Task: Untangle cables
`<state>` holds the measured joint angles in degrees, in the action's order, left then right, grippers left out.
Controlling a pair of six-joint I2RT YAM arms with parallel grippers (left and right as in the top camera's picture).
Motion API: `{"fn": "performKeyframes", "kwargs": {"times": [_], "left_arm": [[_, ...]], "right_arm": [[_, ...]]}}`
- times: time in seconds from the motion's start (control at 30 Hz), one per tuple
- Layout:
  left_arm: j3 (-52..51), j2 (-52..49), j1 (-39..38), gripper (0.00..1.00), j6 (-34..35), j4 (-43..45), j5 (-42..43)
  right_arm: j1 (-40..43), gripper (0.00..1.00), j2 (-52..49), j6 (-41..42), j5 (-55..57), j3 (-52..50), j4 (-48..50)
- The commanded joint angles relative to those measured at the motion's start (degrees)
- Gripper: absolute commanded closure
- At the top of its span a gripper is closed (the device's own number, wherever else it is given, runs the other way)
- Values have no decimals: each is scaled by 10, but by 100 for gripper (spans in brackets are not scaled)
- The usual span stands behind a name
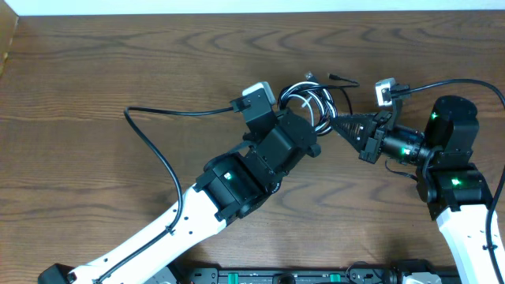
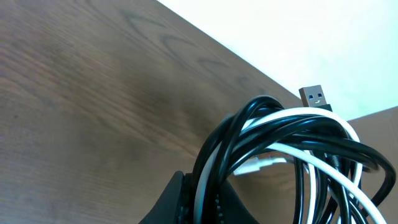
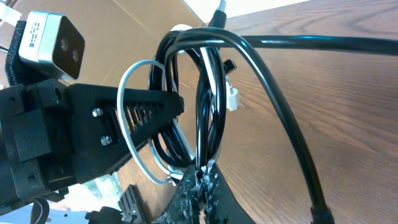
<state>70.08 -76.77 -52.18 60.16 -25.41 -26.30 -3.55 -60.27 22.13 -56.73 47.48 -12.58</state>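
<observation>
1. Black and white thin cables (image 1: 309, 101), coiled together, are held over the brown wooden table (image 1: 118, 63) near its far edge, the loop tilted face up.
2. Left gripper (image 2: 199, 198) is clenched on the coil.
3. Right gripper (image 3: 202, 185) is clamped on black strands.
4. Silver USB plug (image 2: 313, 96) points away from the left gripper.

Light: bright, even | shadows: faint on the counter (image 1: 95, 63) | glare: blown-out white background in left wrist view; sheen on cables (image 2: 292, 132) | blur: slight close-up.
</observation>
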Motion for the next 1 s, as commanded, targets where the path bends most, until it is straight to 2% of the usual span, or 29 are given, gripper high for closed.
{"fn": "performKeyframes", "kwargs": {"times": [0.0,0.33,0.97], "left_arm": [[3,-3,1,92,23,6,-33],[3,-3,2,93,134,7,-35],[3,-3,2,93,268,4,-188]], "right_arm": [[0,99,2,-3,-9,12,0],[0,99,2,-14,-54,12,17],[0,99,2,-34,-66,12,16]]}}
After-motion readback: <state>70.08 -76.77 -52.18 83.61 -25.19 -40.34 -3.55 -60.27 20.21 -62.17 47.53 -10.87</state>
